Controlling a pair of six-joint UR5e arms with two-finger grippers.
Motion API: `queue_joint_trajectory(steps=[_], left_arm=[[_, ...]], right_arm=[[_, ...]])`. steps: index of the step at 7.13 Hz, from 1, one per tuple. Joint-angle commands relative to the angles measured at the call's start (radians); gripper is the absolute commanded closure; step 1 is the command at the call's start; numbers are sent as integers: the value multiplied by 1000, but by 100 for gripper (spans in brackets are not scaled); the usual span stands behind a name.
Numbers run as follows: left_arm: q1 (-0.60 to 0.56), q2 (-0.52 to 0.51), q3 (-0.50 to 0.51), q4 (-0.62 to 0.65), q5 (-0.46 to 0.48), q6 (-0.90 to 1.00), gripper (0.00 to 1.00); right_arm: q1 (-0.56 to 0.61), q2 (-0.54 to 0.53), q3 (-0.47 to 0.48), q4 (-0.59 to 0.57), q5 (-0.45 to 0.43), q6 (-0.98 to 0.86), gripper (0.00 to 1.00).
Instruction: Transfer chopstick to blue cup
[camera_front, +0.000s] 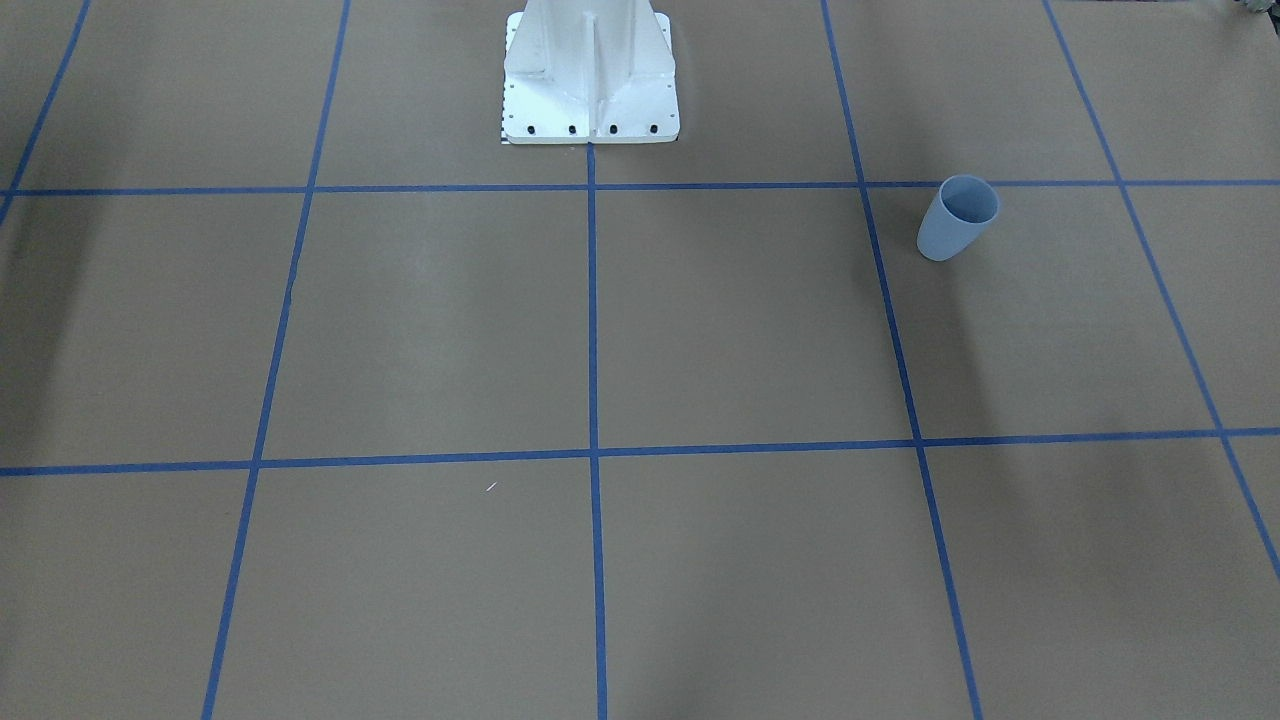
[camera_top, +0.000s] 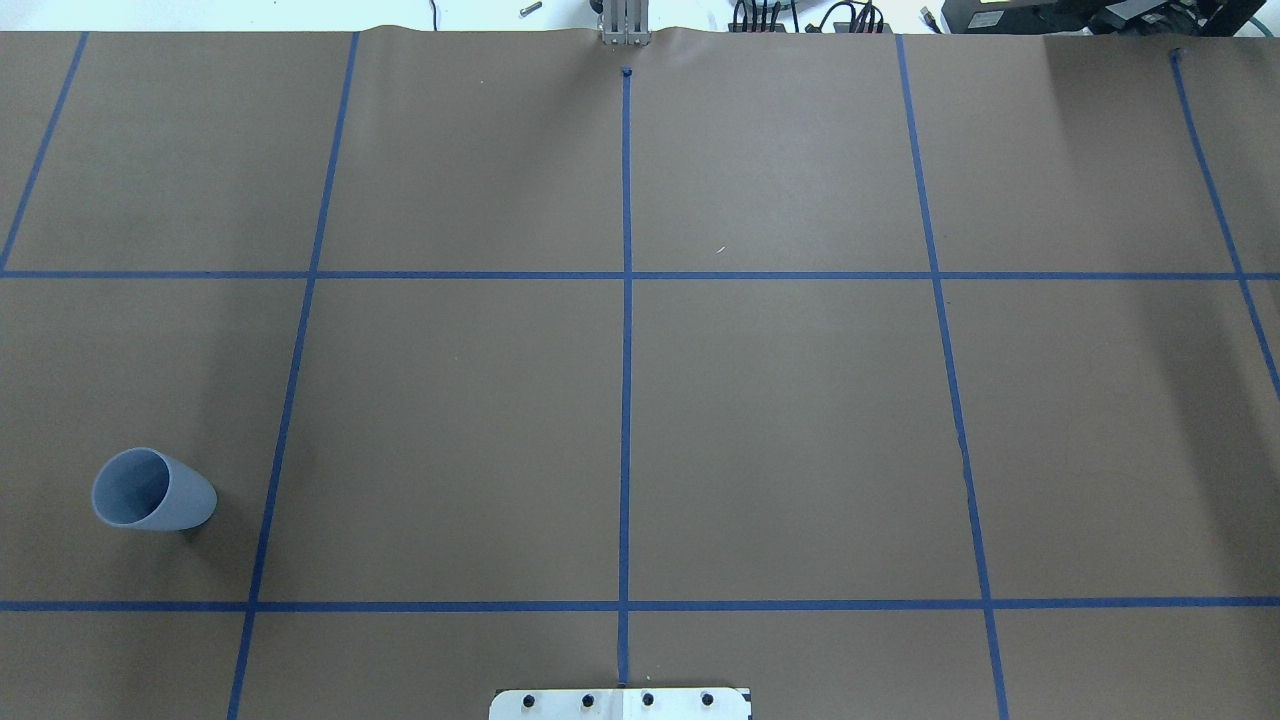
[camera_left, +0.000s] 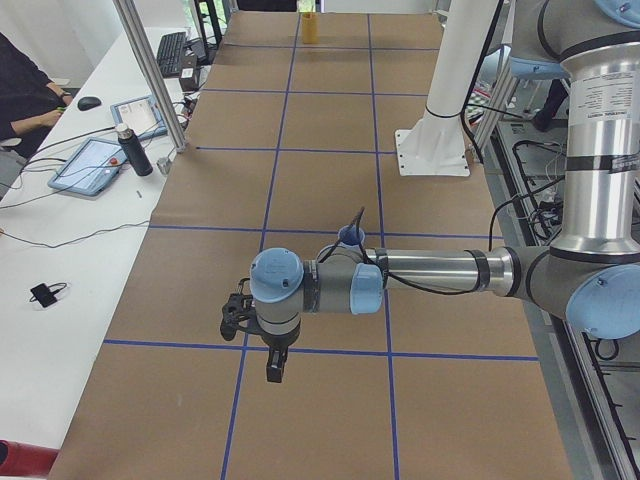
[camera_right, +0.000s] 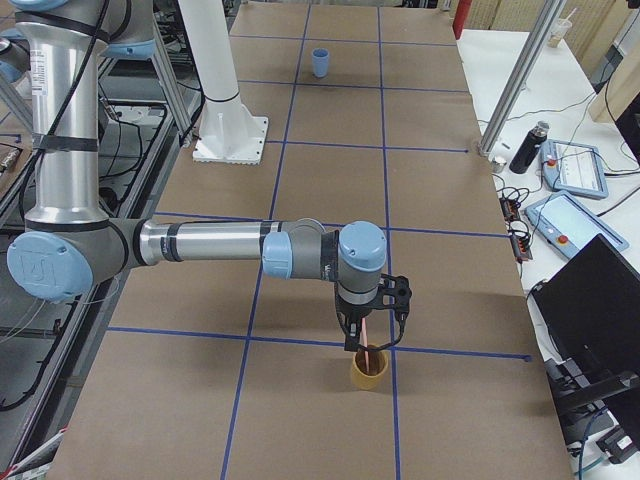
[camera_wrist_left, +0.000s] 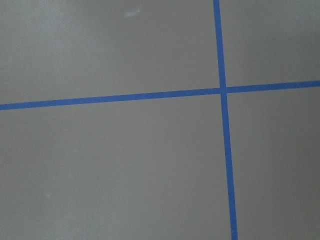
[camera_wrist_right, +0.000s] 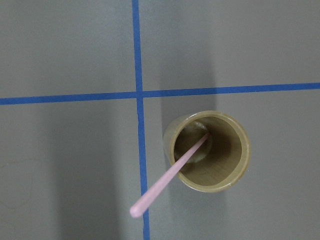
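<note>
The chopstick (camera_wrist_right: 165, 182) leans in a tan cup (camera_wrist_right: 241, 145) below the right tool (camera_right: 365, 340). The blue cup (camera_top: 150, 490) stands well apart. I cannot tell how wide the right tool or the left tool (camera_left: 273, 368) is.

Brown table (camera_top: 800, 430), blue tape grid (camera_top: 626, 400); blue cup (camera_top: 153, 490), tan cup (camera_wrist_right: 227, 145) upright.

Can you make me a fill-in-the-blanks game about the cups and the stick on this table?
1. The pink ___ leans inside the tan cup.
2. The blue cup stands upright with ___ in it.
3. The tape lines on the table are the colour ___.
Missing words: chopstick, nothing, blue.
</note>
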Motion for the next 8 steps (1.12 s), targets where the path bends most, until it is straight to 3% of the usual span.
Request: queue_joint_trajectory(steps=[1,5,8], left_arm=[[-5,14,-23,-9,7,-6,2],[-5,16,-25,-10,-2,-6,2],[13,-13,-80,-42,-4,-18,2]], right_arm=[[0,1,-1,0,9,-1,0],[0,-6,8,0,9,1,0],[0,-16,45,0,9,2,0]])
